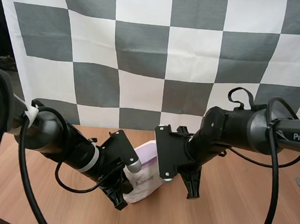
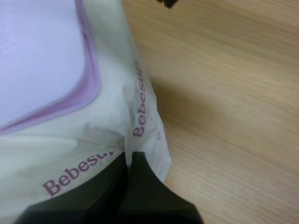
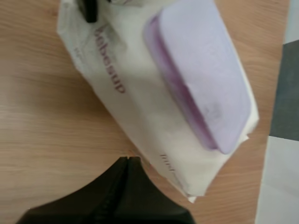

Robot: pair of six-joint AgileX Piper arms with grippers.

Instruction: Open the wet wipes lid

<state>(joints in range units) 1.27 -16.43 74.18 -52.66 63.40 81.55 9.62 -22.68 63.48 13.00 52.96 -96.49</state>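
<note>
Soft white pack of wet wipes point(image 1: 142, 181) lying flat on the light wood-grain table point(image 1: 236, 202), a gripper at either side

The rounded lilac plastic lid point(image 3: 201, 79) sits slightly ajar on top, and the crinkly wrapper has purple "Bebesup" print down its sides. The left gripper point(image 2: 131, 156) has its black fingers pressed together into one wedge, tip touching the pack's corner seam. The right gripper point(image 3: 128, 161) is squeezed together too, tip right at the pack's long edge.

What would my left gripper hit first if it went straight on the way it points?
The wet wipes pack: the shut fingers of the left gripper point at its white wrap; contact unclear.
</note>
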